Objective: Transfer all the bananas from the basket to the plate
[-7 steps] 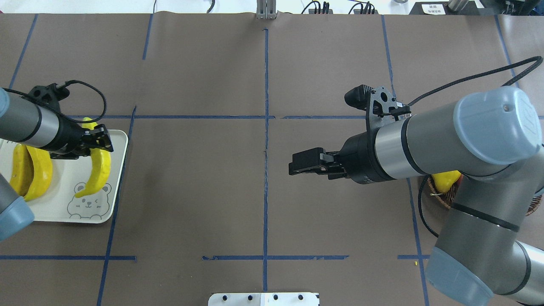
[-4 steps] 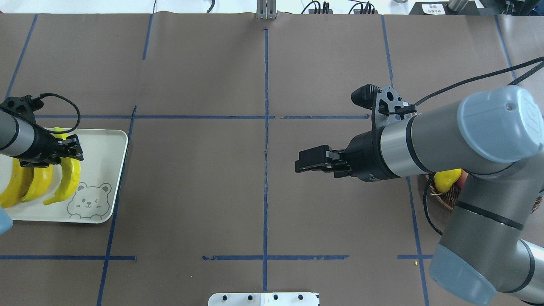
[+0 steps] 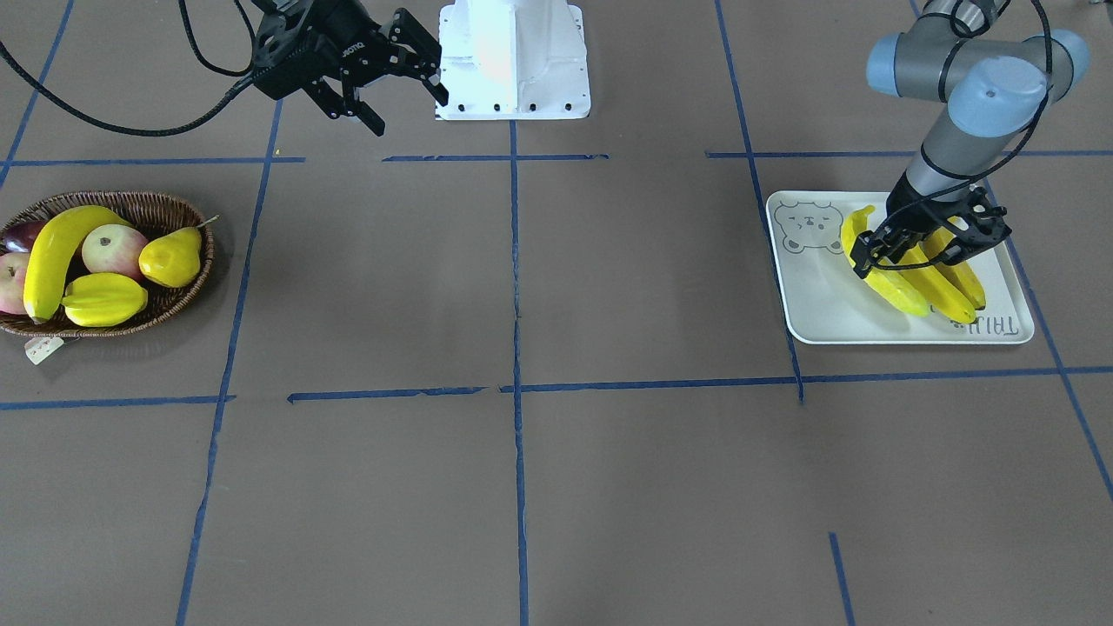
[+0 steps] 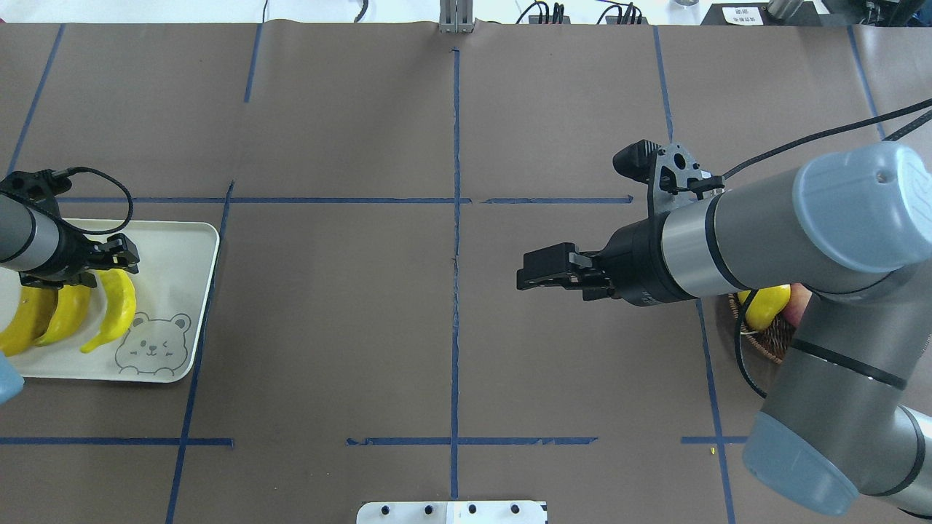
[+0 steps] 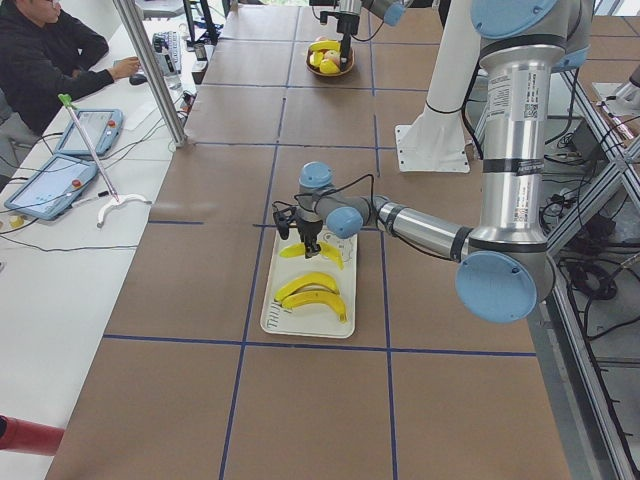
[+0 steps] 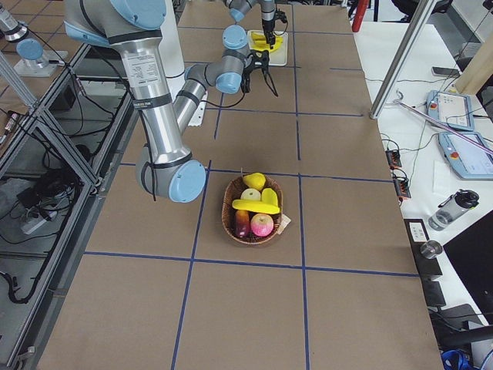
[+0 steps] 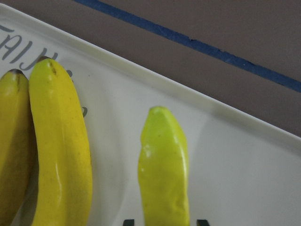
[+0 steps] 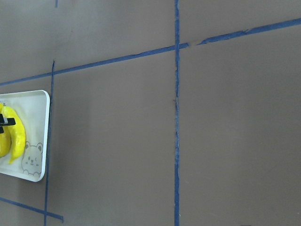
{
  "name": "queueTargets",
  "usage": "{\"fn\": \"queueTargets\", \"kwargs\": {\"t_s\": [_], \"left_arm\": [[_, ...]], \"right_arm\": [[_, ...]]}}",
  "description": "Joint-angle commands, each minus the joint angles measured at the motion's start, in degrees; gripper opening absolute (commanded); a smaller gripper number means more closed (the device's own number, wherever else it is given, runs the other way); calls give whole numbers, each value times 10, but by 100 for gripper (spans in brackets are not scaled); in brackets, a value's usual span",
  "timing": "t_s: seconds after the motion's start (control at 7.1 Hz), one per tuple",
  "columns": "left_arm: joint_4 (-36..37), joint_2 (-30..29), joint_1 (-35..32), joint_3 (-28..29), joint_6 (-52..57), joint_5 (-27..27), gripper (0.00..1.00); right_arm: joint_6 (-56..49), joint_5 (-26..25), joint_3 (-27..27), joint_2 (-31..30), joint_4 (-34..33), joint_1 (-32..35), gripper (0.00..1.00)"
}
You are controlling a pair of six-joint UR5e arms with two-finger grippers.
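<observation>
Third placement, at release: the left gripper (image 4: 120, 258) hangs low over the plate (image 4: 182, 247), its jaws parted just wider than the greenish banana (image 7: 164, 169) that lies on the plate between them, with two more bananas (image 4: 65, 313) just beside it. The right gripper (image 4: 528, 273) hovers spread wide and empty above the table (image 4: 451, 349), well apart from the basket (image 3: 174, 209) behind it, where the last banana (image 3: 52, 252) lies among other fruit (image 3: 104, 300). Judged next: the left gripper lifts clear, and the right turns back to the basket and closes across that banana's middle.
</observation>
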Motion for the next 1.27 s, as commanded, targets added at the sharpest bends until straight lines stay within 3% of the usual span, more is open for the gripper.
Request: {"fn": "queueTargets", "kwargs": {"t_s": [0.0,0.42,0.56,0.7,0.85,0.99,1.13], "left_arm": [[0,-9,-3,-26,4,-9,100],[7,-19,-2,-107,-36,-53,100],[12,-48,-2,-109,-75,-54,100],[42,-78,-1,-112,-84,-54,100],[79,-108,0,-112,-90,-54,100],[91,-121,1,-113,-90,-54,100],[92,-122,1,-114,-91,-54,100]], "right_arm": [[-1,2,14,-55,-1,23,100],[-55,-3,44,-231,6,70,100],[-72,-1,54,-288,29,86,100],[-86,1,45,-360,97,93,100],[-95,15,-6,-399,200,120,100],[-96,58,-72,-400,260,167,100],[-114,72,-94,-409,264,187,100]]}}
